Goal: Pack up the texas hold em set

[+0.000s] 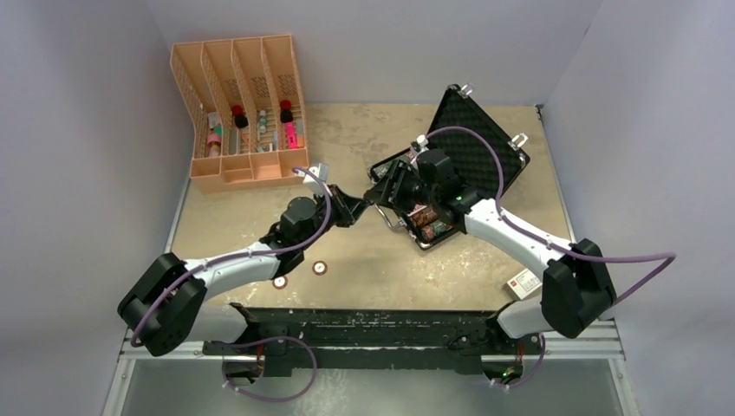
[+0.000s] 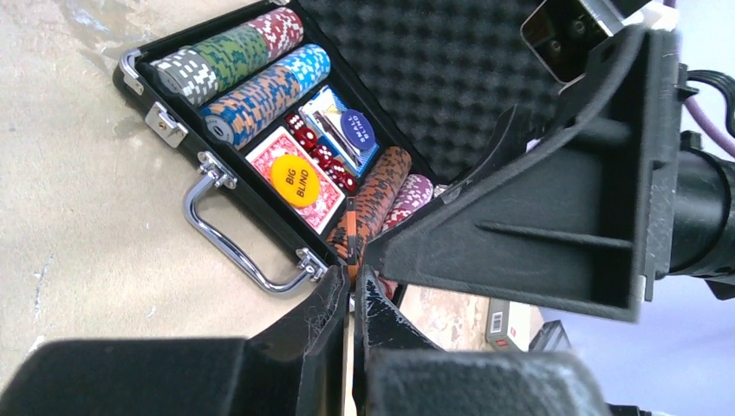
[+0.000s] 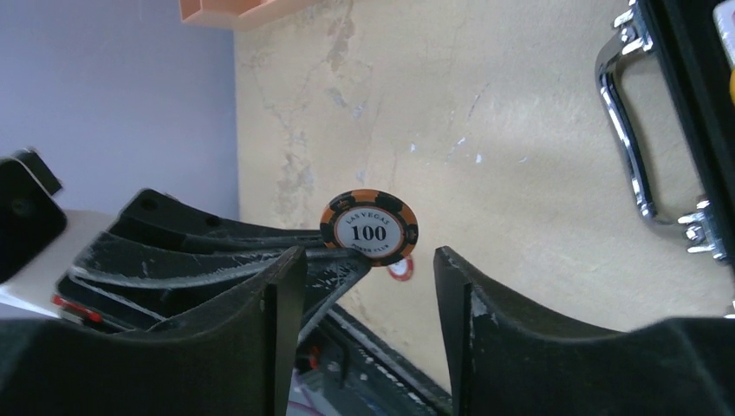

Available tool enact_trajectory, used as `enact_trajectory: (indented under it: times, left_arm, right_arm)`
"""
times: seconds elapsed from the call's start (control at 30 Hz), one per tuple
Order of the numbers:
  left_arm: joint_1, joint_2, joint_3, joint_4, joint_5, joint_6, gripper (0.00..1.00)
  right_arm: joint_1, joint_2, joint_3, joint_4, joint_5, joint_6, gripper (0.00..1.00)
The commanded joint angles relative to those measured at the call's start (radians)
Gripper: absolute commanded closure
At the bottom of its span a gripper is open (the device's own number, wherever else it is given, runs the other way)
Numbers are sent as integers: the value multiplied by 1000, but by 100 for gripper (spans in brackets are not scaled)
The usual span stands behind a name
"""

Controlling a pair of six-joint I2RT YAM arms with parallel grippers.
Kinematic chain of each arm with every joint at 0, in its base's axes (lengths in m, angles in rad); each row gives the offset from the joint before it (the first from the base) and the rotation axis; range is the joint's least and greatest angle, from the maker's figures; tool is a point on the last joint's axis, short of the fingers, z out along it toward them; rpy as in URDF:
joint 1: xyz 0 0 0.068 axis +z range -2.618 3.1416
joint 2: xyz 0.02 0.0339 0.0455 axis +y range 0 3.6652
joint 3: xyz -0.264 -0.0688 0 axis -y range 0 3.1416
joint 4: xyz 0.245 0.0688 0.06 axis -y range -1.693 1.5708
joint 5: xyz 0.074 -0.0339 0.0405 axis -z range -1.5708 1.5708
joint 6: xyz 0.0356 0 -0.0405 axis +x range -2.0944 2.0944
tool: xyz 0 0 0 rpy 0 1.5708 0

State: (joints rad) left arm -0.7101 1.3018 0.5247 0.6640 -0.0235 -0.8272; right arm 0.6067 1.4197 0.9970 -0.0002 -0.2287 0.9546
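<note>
While left gripper (image 2: pixel 351 293) pinches 100 chip (image 3: pixel 369 227), it sits dead ahead of half-spread, empty right gripper (image 3: pixel 368 260) (face-on, seemingly centred); briefcase (image 1: pixel 472 143) nearer right arm.

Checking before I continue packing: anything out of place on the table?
Yes. Two loose chips lie on the table by the left arm, outside the open case. A small red-and-white box sits apart near the right arm base. Nothing looks damaged.
</note>
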Motion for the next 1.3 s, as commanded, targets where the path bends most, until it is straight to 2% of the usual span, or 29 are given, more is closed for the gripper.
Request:
enact_trajectory:
  times: [0.0, 0.07, 0.17, 0.27, 0.4, 0.53, 0.63, 0.83, 0.97, 1.1, 1.2, 1.27]
  left_arm:
    - [-3, -44, 83, -58, -12, 99, 100]
    - [-1, -63, 114, -131, 3, 123, 100]
    - [13, -99, 166, -228, 63, 157, 100]
    - [55, -148, 209, -334, 197, 185, 100]
    - [130, -236, 232, -365, 400, 197, 100]
    - [161, -309, 263, -400, 520, 229, 100]
    - [165, -369, 250, -320, 590, 205, 100]
    - [166, -399, 278, -312, 647, 207, 100]
    - [166, -391, 280, -292, 658, 197, 100]
    - [165, -379, 281, -273, 671, 186, 100]
    - [166, -374, 277, -271, 677, 185, 100]
    - [166, -373, 270, -274, 671, 188, 100]
  right_arm:
    - [-26, -26, 81, -6, -46, -147, 33]
    - [-48, -44, 95, 6, -75, -226, 27]
    - [-81, -69, 108, 45, -213, -411, 26]
    - [-121, -113, 78, 115, -398, -586, 36]
    - [-150, -159, 44, 204, -600, -693, 40]
    - [-150, -171, 66, 244, -727, -715, 36]
    - [-146, -162, 104, 267, -831, -719, 32]
    - [-145, -153, 143, 325, -873, -635, 35]
    - [-136, -150, 131, 413, -921, -579, 45]
    - [-113, -132, 146, 390, -905, -601, 53]
    - [-110, -120, 159, 389, -900, -594, 72]
    - [-110, -117, 158, 407, -900, -584, 89]
